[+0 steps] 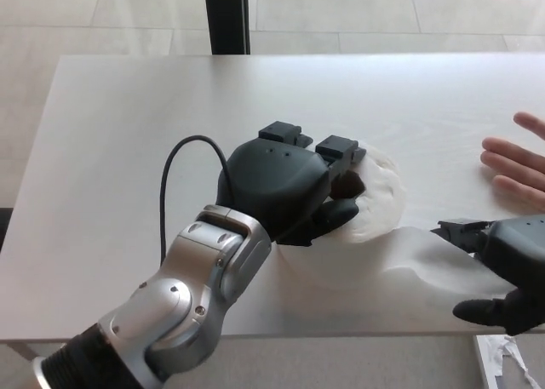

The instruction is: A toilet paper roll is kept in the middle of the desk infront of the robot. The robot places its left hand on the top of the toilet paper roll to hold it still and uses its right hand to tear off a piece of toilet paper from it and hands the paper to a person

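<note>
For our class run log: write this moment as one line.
left hand on toilet paper roll | right hand at loose strip | person's hand waiting

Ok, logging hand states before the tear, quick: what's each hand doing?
Left hand: pressed on top of the white toilet paper roll.
Right hand: open, fingers around the loose paper strip.

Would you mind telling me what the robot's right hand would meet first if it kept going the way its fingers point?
Probably the loose white paper strip, then the white toilet paper roll under the left hand; the right hand points leftward, though depth is unclear.

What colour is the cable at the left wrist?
Black. The cable loops above the white desk, clearest in the head view.
</note>
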